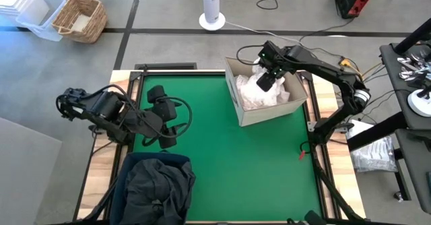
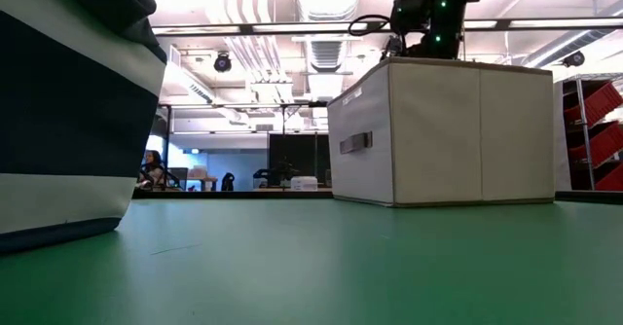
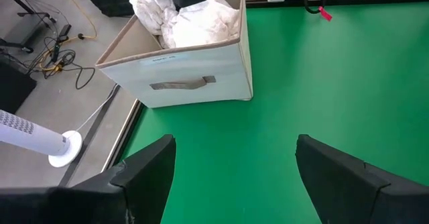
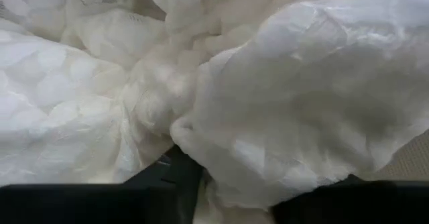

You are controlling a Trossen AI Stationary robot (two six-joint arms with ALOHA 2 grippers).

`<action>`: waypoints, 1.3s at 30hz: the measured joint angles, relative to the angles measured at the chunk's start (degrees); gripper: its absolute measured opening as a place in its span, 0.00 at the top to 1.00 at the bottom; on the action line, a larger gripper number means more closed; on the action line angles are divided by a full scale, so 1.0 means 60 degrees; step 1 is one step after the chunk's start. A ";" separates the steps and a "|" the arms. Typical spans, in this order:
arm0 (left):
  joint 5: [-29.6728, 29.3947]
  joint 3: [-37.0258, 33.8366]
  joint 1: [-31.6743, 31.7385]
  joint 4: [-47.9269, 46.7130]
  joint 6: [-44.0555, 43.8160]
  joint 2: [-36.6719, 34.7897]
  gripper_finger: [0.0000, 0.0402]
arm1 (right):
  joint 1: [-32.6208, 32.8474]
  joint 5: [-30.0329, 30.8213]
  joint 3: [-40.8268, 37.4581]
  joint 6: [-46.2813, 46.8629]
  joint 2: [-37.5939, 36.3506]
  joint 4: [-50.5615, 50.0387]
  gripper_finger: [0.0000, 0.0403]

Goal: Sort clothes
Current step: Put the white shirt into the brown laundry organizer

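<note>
White clothes [image 1: 259, 93] lie heaped in the beige box [image 1: 269, 114] at the table's far right, also seen in the left wrist view [image 3: 201, 19]. My right gripper [image 1: 266, 82] reaches down into that box, open, its fingers set in the white heap [image 4: 301, 83]. Dark clothes [image 1: 158, 188] fill the navy bin [image 1: 135, 164] at the near left. My left gripper [image 1: 168, 117] hovers open above the bare green mat, left of the box, holding nothing [image 3: 234, 150]. My right gripper comes from above into the white heap in the box. A bulging fold of white cloth [image 4: 255, 157] lies between its open fingers [image 4: 167, 177] and touches them. The cloth rests on the rest of the heap, slack.
The green mat [image 1: 269, 164] between bin and box is bare. The box stands upright on it [image 2: 438, 130], and the striped navy bin looms close in the low view [image 2: 68, 101]. A small red object [image 1: 302, 155] lies near the mat's right edge. Off the table stand a fan base and baskets.
</note>
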 joint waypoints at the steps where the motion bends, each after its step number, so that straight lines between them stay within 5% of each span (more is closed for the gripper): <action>1: -0.0003 0.0000 0.0000 -0.0011 -0.0001 0.0000 0.30 | 0.0000 -0.0014 0.0000 0.0020 -0.0014 -0.0006 0.67; 9: -0.0003 0.0000 0.0000 -0.0108 0.0003 -0.0004 0.30 | 0.0037 -0.0045 0.0527 0.0595 -0.0404 -0.0637 0.45; 16: -0.0003 0.0000 0.0000 -0.0112 0.0033 -0.0004 0.30 | 0.0047 0.0021 0.1458 0.0980 -0.0862 -0.0952 0.40; 21: -0.0014 0.0000 0.0000 -0.0115 0.0070 -0.0004 0.30 | 0.0044 0.0282 0.1530 0.0514 -0.0973 0.0140 0.54; 28: -0.0018 0.0000 0.0000 -0.0117 0.0069 -0.0004 0.30 | 0.0044 0.0504 0.1468 -0.0222 -0.0771 0.1223 0.93; 32: -0.0018 0.0000 0.0000 -0.0119 0.0069 -0.0004 0.30 | 0.0038 0.1496 0.1142 -0.0230 -0.0421 0.1094 0.97; 39: -0.0018 0.0000 0.0000 -0.0123 0.0069 -0.0007 0.30 | 0.0143 0.1324 -0.0268 -0.0121 -0.0050 0.1047 0.98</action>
